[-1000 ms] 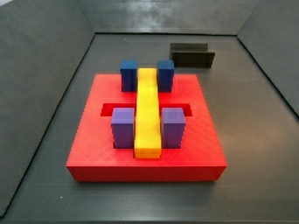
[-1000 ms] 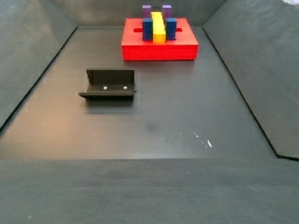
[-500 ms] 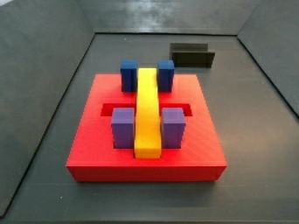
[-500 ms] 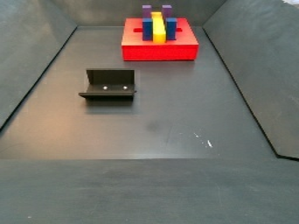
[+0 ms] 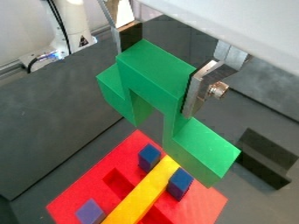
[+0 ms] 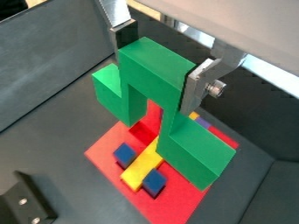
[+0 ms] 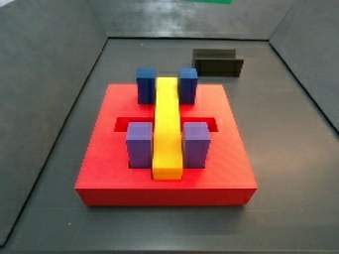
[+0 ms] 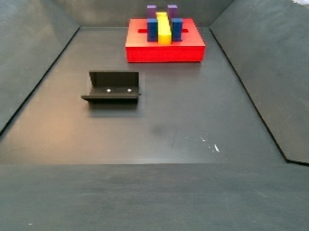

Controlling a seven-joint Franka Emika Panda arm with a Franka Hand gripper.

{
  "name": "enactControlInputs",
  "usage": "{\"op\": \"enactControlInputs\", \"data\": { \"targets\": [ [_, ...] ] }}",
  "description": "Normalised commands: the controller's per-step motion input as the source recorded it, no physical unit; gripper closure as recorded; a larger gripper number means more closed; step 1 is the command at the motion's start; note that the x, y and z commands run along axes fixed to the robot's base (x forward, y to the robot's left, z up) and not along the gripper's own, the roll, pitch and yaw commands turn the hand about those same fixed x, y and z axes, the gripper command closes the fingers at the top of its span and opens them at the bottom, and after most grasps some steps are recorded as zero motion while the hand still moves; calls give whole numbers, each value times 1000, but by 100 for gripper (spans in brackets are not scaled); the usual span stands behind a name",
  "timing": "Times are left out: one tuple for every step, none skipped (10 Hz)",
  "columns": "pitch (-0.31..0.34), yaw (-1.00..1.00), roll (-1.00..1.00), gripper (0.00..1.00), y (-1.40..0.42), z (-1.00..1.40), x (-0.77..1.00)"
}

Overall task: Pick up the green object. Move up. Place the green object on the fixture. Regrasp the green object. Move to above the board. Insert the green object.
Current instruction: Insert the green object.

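In both wrist views my gripper (image 5: 163, 66) (image 6: 162, 63) is shut on the green object (image 5: 152, 83) (image 6: 158, 74), its silver fingers (image 5: 201, 87) clamping the raised middle block from two sides. The piece hangs high above the red board (image 5: 105, 188) (image 6: 111, 144), which lies directly below it. The board (image 7: 159, 179) (image 8: 163, 52) carries a long yellow bar (image 7: 167, 124), blue blocks (image 7: 146, 84) and purple blocks (image 7: 139, 144). The fixture (image 7: 217, 63) (image 8: 112, 88) stands bare on the floor. A side view shows only a green sliver (image 7: 205, 2) at its top edge; the gripper itself is out of that frame.
Dark sloping walls (image 7: 54, 119) enclose the grey floor (image 8: 157, 126). The board sits near one end of the enclosure, the fixture (image 5: 267, 157) (image 6: 26, 201) a short way off it.
A thin green sliver has come into the top edge of a side view. The board and the fixture have not moved.
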Motion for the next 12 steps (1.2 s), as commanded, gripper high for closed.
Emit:
{"op": "enactControlInputs", "data": {
  "targets": [
    [-9,0,-39,100,0,-74,0],
    [-37,0,-93,100,0,-134,0],
    [-97,29,-221,100,0,-174,0],
    [-97,91,-241,100,0,-203,0],
    [-81,143,-203,100,-214,-269,-394],
    [-90,137,-213,100,-177,-377,-329],
    [-106,151,-206,100,-160,-437,-211],
    [-156,169,-123,100,-80,-414,3],
    [-204,126,-80,100,-54,-383,189],
    [-211,120,-86,100,-49,-360,203],
    [-203,126,-86,100,-60,-351,214],
    [-199,117,-71,100,-103,-337,183]
  ]
}}
